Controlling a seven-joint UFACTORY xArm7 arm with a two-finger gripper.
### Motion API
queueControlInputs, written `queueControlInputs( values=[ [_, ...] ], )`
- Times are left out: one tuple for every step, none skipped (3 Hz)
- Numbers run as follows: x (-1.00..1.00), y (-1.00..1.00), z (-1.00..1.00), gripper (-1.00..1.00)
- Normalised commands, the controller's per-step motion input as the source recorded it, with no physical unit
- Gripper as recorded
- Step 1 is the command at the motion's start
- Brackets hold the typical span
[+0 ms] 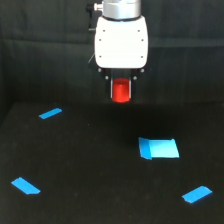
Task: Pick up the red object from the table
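Sitting btwn gripper (121,90) fingers: red object (120,92)

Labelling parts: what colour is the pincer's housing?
White, on the pincer housing; exterior view.

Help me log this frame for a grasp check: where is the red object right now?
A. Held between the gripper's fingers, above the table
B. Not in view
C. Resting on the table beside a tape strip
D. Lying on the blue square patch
A: the red object sits between the fingers of the gripper, up against the dark backdrop and clear of the table and the blue square patch.
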Motion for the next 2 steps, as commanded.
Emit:
queueControlInputs(
  values=[
    [-0.03, 0.06, 0.19, -0.82],
    [0.01, 0.02, 0.22, -0.77]
  ],
)
